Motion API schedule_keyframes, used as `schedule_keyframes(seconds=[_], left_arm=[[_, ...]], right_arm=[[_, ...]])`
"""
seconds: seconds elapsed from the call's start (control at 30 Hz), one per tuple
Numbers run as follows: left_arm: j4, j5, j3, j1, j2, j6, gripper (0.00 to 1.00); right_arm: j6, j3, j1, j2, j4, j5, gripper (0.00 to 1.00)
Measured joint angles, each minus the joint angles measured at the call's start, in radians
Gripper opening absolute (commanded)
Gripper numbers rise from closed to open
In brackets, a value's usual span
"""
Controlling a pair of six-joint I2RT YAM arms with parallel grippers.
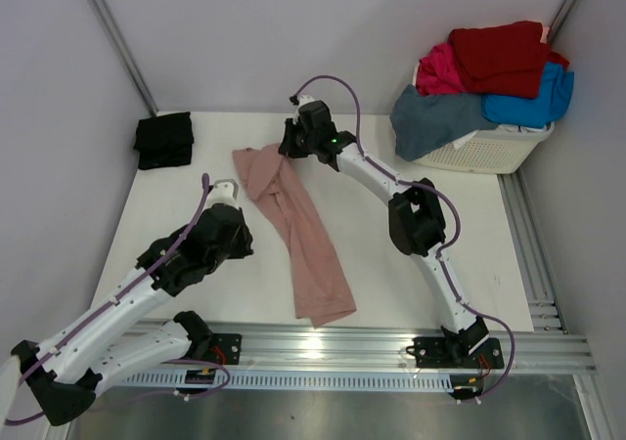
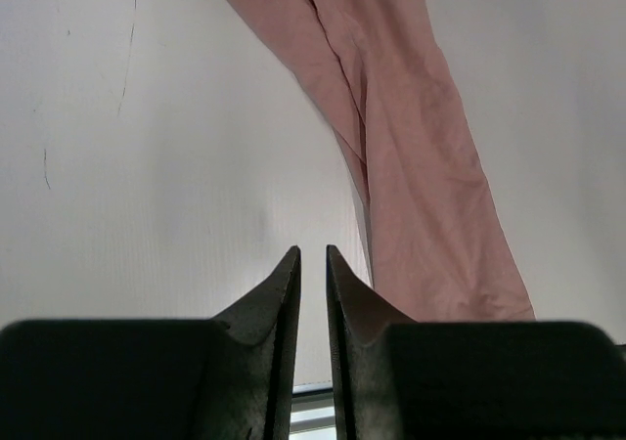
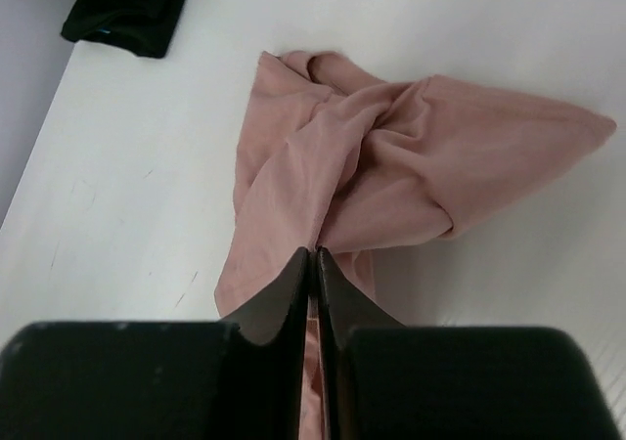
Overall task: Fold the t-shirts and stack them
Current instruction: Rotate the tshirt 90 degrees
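Dusty-pink cotton t-shirt (image 1: 305, 235) lies as a long rumpled strip down the centre of the white desk (image 1: 381, 284). Its upper end is pinched in the clenched right claw (image 3: 314, 256). Left claw (image 2: 313, 254), released with jaws a narrow slit apart, hangs empty beside the strip's left edge. A folded black tee (image 1: 163, 139) sits upper left. At upper right, a white slatted plastic basket (image 1: 499, 154) holds a red tee (image 1: 499, 54), a magenta tee (image 1: 440, 70), a bright-blue tee (image 1: 533, 103) and a slate-blue tee (image 1: 435, 119), heaped over its rim.

No text, label or number is legible anywhere.
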Motion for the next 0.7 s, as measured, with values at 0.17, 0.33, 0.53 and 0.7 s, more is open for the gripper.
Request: schedule_keyframes(seconds=[0.17, 0.33, 0.53, 0.7], left_arm=[[0.001, 0.015, -0.002, 0.0, 0.008, 0.0, 0.19], [0.002, 0.024, -0.003, 0.0, 0.011, 0.0, 0.19], [0.004, 0.026, -0.004, 0.0, 0.011, 0.0, 0.19], [0.006, 0.027, -0.008, 0.0, 0.011, 0.0, 0.19]], right_arm=[[-0.01, 0.0, 0.0, 0.02, -0.074, 0.066, 0.38], [-0.027, -0.001, -0.005, 0.02, -0.091, 0.1, 0.43], [-0.028, -0.001, -0.002, 0.02, -0.09, 0.103, 0.43], [-0.027, -0.001, 0.0, 0.02, -0.09, 0.094, 0.4]])
